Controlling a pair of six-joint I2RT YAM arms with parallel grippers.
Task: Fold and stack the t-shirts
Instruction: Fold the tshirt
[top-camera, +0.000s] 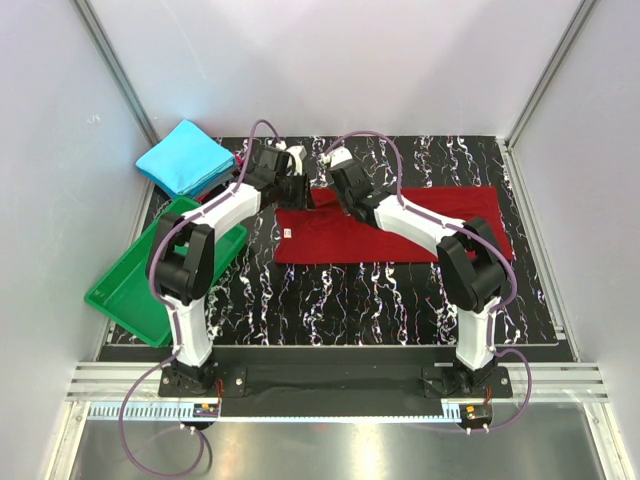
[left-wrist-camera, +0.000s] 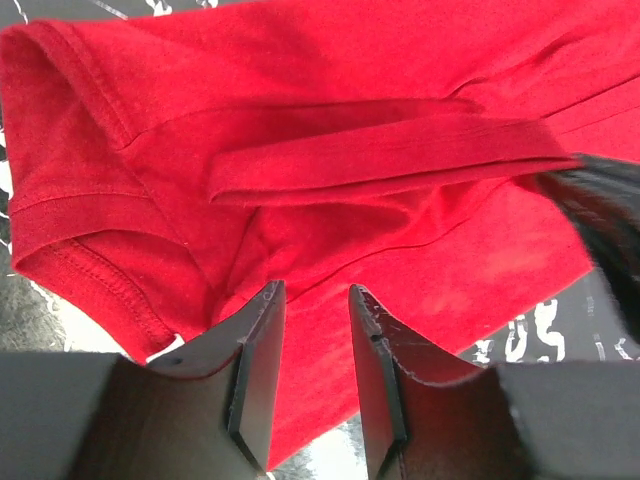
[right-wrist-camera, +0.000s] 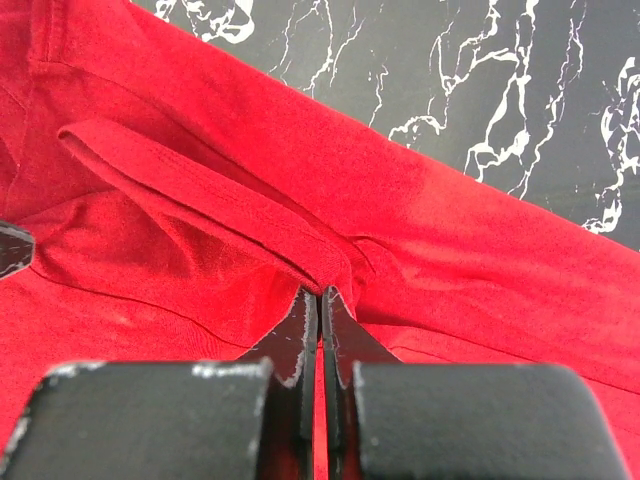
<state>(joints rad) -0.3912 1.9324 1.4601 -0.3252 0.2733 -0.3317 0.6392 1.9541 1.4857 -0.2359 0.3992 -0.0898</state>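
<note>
Black right gripper (right-wrist-camera: 320, 295) pinches a raised fold of the dark red cloth t-shirt (top-camera: 420, 235) toward the tabletop's (top-camera: 380, 295) far edge; left gripper (left-wrist-camera: 315, 292) stands narrowly parted over it.

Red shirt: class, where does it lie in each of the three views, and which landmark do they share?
Top external: red shirt mid-picture, a long strip.
Left wrist: red shirt fills most of the picture.
Right wrist: red shirt left and bottom.
Shared landmark: black marbled mat.
</note>
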